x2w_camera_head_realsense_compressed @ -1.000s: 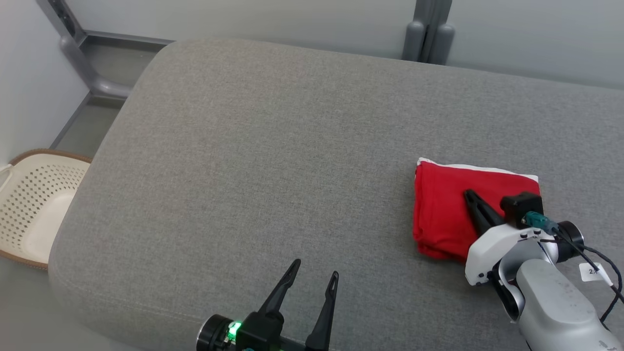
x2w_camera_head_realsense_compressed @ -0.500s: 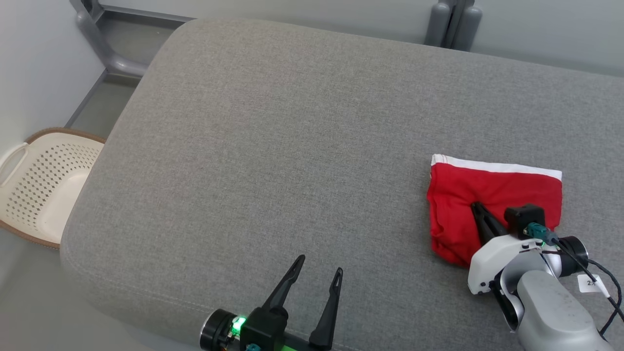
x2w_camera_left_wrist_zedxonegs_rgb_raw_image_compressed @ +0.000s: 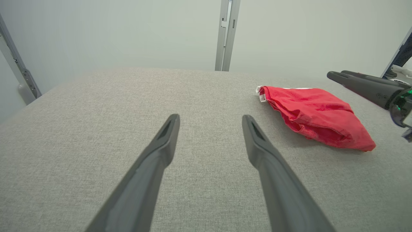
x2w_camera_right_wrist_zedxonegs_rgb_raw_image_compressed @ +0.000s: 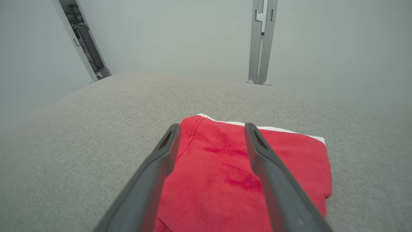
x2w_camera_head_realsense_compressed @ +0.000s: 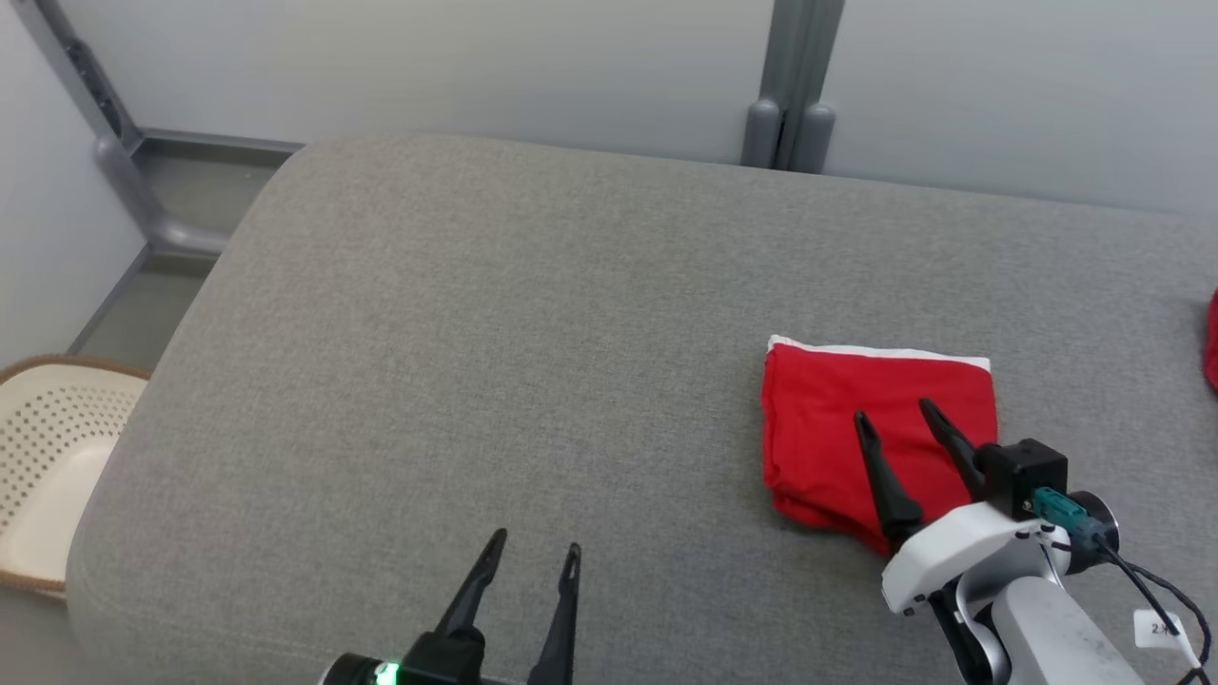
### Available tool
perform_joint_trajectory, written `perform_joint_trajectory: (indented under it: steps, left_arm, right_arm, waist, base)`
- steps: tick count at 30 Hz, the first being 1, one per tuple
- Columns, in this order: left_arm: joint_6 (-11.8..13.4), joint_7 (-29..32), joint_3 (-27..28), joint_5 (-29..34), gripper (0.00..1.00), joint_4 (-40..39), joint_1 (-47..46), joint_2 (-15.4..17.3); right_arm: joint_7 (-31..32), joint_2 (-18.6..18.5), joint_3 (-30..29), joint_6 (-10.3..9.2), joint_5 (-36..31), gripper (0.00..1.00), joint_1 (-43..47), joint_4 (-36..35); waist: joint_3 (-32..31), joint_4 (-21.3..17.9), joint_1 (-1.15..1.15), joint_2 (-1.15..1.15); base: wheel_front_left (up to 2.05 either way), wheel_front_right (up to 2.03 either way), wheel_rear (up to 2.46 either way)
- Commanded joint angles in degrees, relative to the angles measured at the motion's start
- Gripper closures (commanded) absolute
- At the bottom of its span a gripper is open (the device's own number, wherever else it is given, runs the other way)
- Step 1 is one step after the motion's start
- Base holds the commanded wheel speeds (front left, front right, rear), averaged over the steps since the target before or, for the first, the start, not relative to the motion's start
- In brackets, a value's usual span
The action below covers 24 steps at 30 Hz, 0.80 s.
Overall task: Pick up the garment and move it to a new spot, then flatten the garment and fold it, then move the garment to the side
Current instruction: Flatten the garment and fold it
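The grey fabric-covered worktop point(x2w_camera_head_realsense_compressed: 476, 333) takes most of the head view, with a grey post point(x2w_camera_head_realsense_compressed: 790, 86) behind it and a cream perforated basket point(x2w_camera_head_realsense_compressed: 48, 447) standing low beyond its left end. The garment point(x2w_camera_head_realsense_compressed: 837, 428), red with a white band point(x2w_camera_head_realsense_compressed: 880, 353) along its far edge, lies on the right part of the worktop as a folded packet, nearly square, a little wider from left to right than from near to far. At the right edge of the head view a bit of another red cloth point(x2w_camera_head_realsense_compressed: 1212, 342) shows, too little to say what it is.

The right gripper point(x2w_camera_head_realsense_compressed: 893, 410) stands over the near right part of the garment, its fingers point(x2w_camera_right_wrist_zedxonegs_rgb_raw_image_compressed: 154, 174) spread apart and holding nothing. They point away from the robot and slightly to the left, toward the white band. In the left wrist view they seem to hang just above the cloth, not touching it. The left gripper point(x2w_camera_head_realsense_compressed: 534, 542) is well apart, over bare worktop near the front edge and to the left of the garment, its fingers also spread and empty.

I judge that the folding is done and the garment lies free at the side, so the task looks close to its end. The garment is directly under and ahead of the right fingers, so the right arm is much the nearer one. If it draws back, it should lift first, so that the tips do not catch the top layer and open the fold
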Motion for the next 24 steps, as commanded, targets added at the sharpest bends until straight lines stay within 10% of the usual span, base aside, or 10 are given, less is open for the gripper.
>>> perform_joint_trajectory:
  steps: [1, 24]
  left_arm:
    - [0.5, 0.0, 1.5, 0.6, 0.00, -0.9, 0.7, 0.4]
    - [-1.0, 0.0, 18.0, 5.1, 0.00, -8.3, 12.9, 0.0]
  right_arm:
    - [-0.1, -0.9, -0.1, 0.00, 0.4, 0.00, 1.5, -1.7]
    - [-0.1, -1.7, 0.7, 0.00, 3.9, 0.00, 18.1, -17.1]
  waist:
    - [-4.3, -5.3, 0.00, 0.00]
    - [-11.5, -16.4, 0.00, 0.00]
  base:
    - [0.00, 0.00, 0.00]
    - [0.00, 0.00, 0.00]
